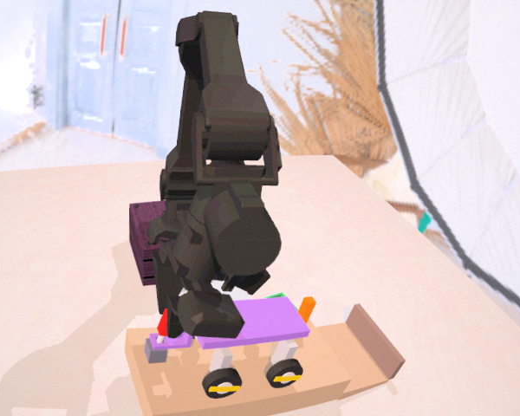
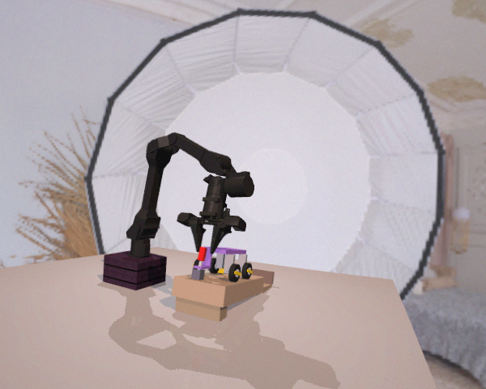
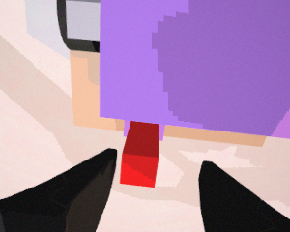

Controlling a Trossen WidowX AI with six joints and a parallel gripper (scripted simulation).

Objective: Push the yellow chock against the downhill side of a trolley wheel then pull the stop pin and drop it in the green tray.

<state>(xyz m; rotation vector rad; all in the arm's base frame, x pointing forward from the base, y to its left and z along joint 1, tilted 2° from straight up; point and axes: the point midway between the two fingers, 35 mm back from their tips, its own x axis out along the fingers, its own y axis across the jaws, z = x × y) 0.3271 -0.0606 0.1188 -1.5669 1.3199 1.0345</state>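
So the WidowX's gripper (image 1: 172,324) (image 2: 206,251) (image 3: 159,163) is pointing down at the uphill end of the ramp (image 1: 251,389) (image 2: 199,290) (image 3: 84,103), fingers partway apart with nothing clamped in them. The red-headed stop pin (image 1: 162,323) (image 2: 202,254) (image 3: 139,155) is standing in the grey block (image 1: 156,351) (image 2: 198,274) at that end, and in the wrist view its head shows between the fingertips, nearer one than the other. The purple-decked trolley (image 1: 269,317) (image 2: 232,251) (image 3: 128,58) is sitting on the ramp, black wheels and yellow bars showing. The chock's orange handle (image 1: 307,309) pokes up by the deck's downhill end, but I can't tell if its base touches a wheel. Just a sliver of the green tray (image 1: 276,295) peeks out behind the deck, and everything's on a pale bench (image 1: 63,215) (image 2: 339,318) (image 3: 34,159).
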